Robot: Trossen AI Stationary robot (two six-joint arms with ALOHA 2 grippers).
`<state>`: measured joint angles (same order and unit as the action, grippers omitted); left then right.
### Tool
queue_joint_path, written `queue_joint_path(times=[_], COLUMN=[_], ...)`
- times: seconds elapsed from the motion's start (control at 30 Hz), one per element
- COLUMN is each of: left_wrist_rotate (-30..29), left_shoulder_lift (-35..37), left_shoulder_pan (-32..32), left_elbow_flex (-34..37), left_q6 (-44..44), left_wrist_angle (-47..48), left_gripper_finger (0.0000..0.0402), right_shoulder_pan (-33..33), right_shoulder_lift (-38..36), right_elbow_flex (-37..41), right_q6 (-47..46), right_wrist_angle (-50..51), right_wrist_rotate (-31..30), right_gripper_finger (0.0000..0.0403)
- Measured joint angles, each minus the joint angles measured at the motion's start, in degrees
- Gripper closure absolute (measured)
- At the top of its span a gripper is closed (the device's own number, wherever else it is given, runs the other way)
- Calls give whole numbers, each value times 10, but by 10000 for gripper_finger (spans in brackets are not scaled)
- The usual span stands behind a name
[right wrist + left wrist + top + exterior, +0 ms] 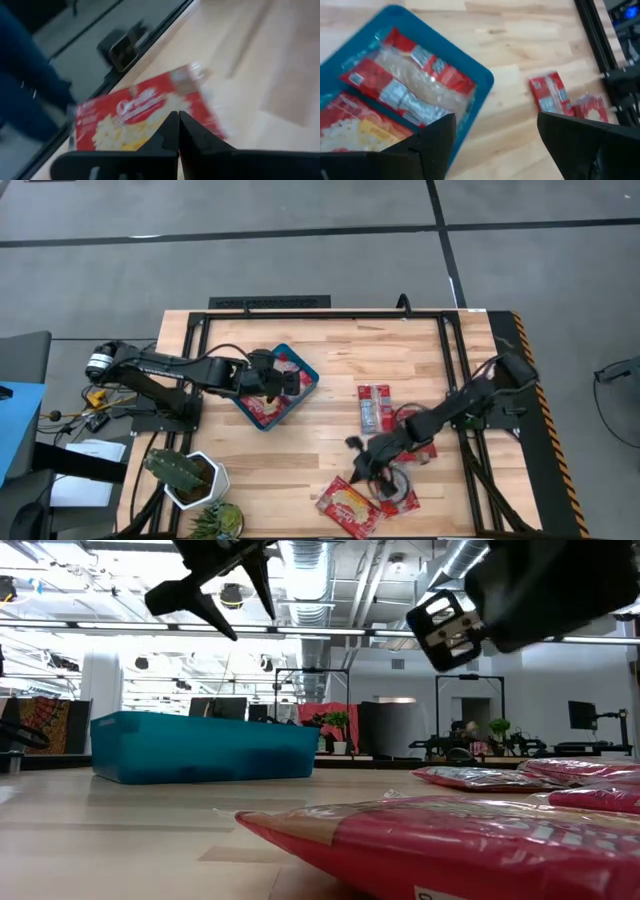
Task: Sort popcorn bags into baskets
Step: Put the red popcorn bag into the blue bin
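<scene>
Print on packets in teal tray [306, 373]: smeared in left wrist view, illegible. Tray contents: hidden behind near wall in low view. Nearest red packet [470, 845]: cut off at low view's bottom and right edges. Packets under right arm [445, 415]: partly covered in high view. Right wrist view: blurred at right side and background, packet fairly clear.
</scene>
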<state>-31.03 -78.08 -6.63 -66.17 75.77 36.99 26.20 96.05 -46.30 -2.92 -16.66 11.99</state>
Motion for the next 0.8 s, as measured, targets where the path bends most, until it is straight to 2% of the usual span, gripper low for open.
queue_joint_path(times=[0.2,0.33,0.63,0.8], left_wrist_rotate=[7,18,33,15], left_shoulder_lift=[0,0,0,0], left_shoulder_pan=[-24,-37,-80,-109], left_elbow_flex=[0,0,0,0], left_q6=[-20,-25,63,112], left_wrist_angle=[-4,-3,-23,-21], left_gripper_finger=[134,134,134,134], right_shoulder_pan=[49,53,-15,-67], right_shoulder_lift=[115,156,158,147], right_elbow_flex=[-89,-111,-112,-112], right_q6=[8,-8,-2,0], right_wrist_angle=[27,29,121,168], right_wrist_rotate=[3,16,-33,-45], right_gripper_finger=[380,370,385,372])
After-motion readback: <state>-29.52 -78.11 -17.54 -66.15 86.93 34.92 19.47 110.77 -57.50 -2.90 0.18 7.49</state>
